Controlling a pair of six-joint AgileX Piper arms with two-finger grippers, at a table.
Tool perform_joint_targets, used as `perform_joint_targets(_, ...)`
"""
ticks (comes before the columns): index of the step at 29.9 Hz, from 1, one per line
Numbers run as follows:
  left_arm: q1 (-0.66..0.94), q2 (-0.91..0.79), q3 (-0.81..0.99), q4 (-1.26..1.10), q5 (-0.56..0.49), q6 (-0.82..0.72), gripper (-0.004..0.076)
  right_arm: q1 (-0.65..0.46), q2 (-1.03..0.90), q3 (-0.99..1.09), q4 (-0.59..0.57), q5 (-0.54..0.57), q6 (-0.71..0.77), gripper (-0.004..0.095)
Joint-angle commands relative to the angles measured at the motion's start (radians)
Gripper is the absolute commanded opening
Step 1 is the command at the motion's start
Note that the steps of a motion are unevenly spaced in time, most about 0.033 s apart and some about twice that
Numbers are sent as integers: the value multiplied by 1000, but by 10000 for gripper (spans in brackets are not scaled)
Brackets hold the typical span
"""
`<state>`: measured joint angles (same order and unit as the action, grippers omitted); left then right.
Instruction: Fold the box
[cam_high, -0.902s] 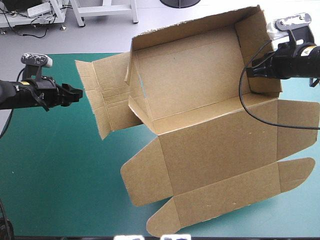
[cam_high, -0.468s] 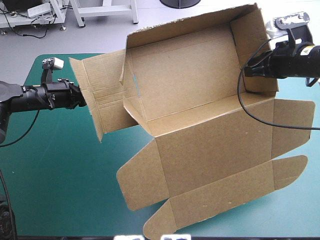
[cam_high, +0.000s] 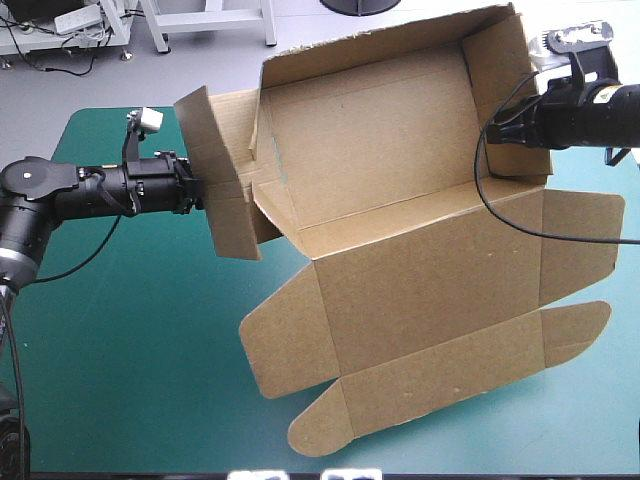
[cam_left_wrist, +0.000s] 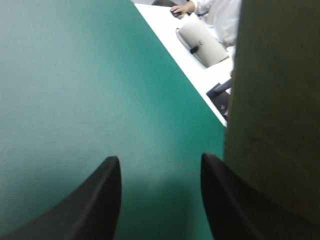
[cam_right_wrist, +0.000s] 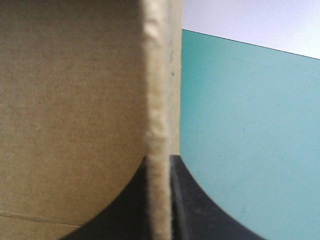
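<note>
The right gripper (cam_right_wrist: 160, 159) is pinching a wall of the single brown cardboard box (cam_high: 420, 290); the left gripper (cam_left_wrist: 160, 167) is gaping beside its flap.

The high view looks down on the counter (cam_high: 130, 380) from behind. Wrist views sit close along the left hand (cam_left_wrist: 159, 159) and right hand (cam_right_wrist: 160, 159); all 3 share the box (cam_high: 400, 200).

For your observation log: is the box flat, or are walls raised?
Walls raised: the box has far and right walls up; near panels are spread out.
</note>
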<state>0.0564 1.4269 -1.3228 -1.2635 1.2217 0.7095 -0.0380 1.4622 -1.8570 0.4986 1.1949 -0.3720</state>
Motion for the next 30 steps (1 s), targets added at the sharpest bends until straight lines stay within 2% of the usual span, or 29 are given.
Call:
perform_joint_targets(1, -33, -34, -28, -146, 64, -3, 353, -8, -27, -25, 24, -76, 7, -25)
perform_joint_targets(7, -42, -35, -30, -148, 64, -27, 361, -8, 1, -25, 13, -77, 9, -25)
perform_joint_targets(13, -42, -52, -30, -241, 64, -44, 454, -8, 23, -25, 16, -91, 9, -25)
perform_joint_targets(21, -45, -68, -30, -288, 64, -57, 456, 31, 27, -25, 16, -132, 1, -24)
perform_joint_targets(30, -45, -84, -30, -295, 64, -65, 456, 124, 54, -25, -61, -187, 50, -24)
